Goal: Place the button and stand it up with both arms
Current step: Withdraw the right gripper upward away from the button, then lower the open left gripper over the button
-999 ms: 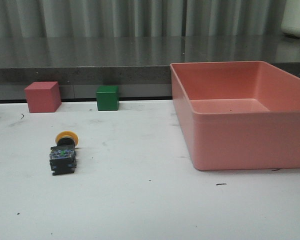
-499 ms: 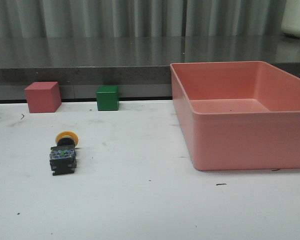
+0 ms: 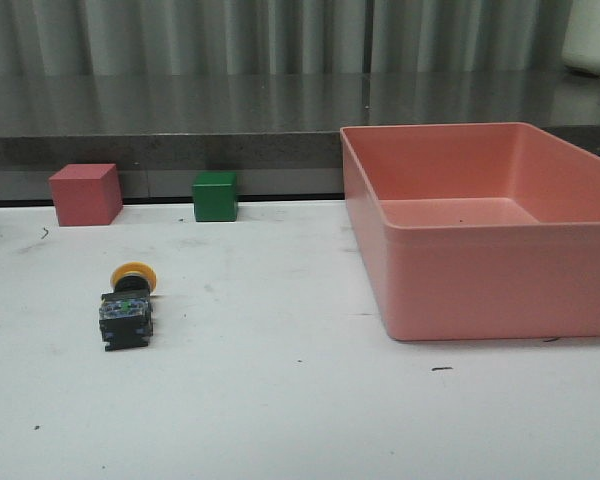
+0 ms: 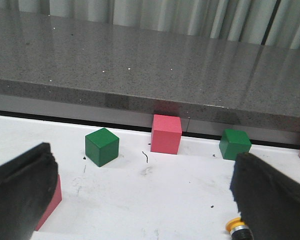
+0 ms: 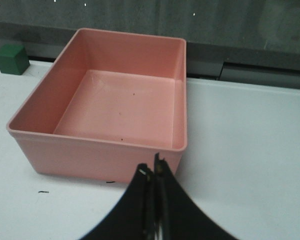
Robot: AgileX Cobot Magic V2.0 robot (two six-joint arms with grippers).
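This looks like a robotics lab or test cell. A scuffed white worktop point(image 3: 280, 400) carries only plain practice props: red and green cubes, a yellow-capped button and an empty pink plastic bin point(image 3: 480, 290). Behind stand a grey speckled stone ledge point(image 3: 180, 110) and drawn pale curtains point(image 3: 230, 35).

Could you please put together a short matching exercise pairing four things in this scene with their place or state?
Things:
1. button
2. pink bin
3. left gripper
4. right gripper

Places or states:
A. fingers closed together, nothing between them
B. lying on its side on the table, yellow cap pointing away from the camera
C. fingers spread wide apart
D. empty, on the right side of the table

Pairs: 1-B, 2-D, 3-C, 4-A
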